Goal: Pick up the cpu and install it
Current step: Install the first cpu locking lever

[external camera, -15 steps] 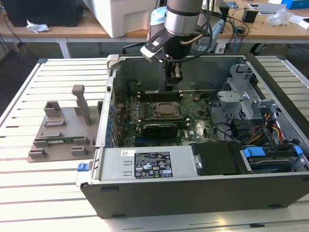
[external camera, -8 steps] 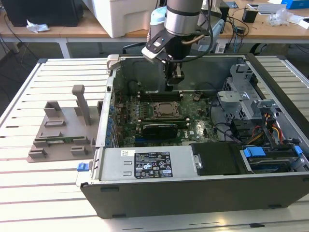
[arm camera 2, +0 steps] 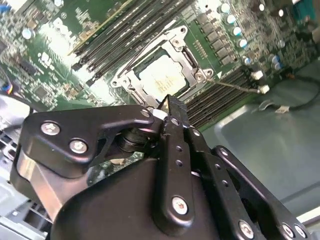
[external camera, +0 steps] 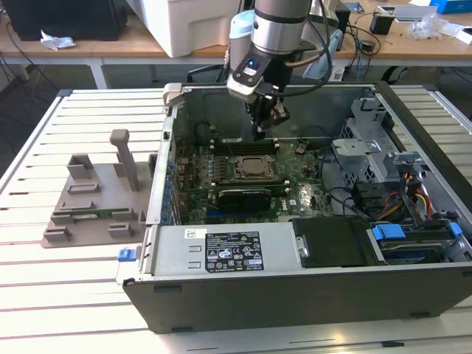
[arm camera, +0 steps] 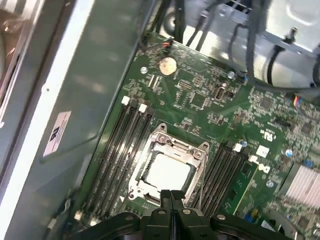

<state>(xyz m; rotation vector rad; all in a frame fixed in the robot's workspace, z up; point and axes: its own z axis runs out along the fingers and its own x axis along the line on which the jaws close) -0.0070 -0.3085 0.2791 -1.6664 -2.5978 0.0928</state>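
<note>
Black two-finger gripper point(arm camera: 172, 197) hangs inside the open dark-grey metal computer case point(external camera: 295, 302), fingers pressed together with nothing seen between them. Small flat square cpu with silvery top point(arm camera: 167, 172) lies in the metal socket frame point(arm camera: 161, 134) on the green motherboard point(arm camera: 200, 100), close under the fingertips, between black memory slots point(arm camera: 117, 145).

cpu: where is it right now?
The cpu lies in the socket frame on the motherboard, between two banks of memory slots, in both wrist views; the gripper hangs close above.
</note>
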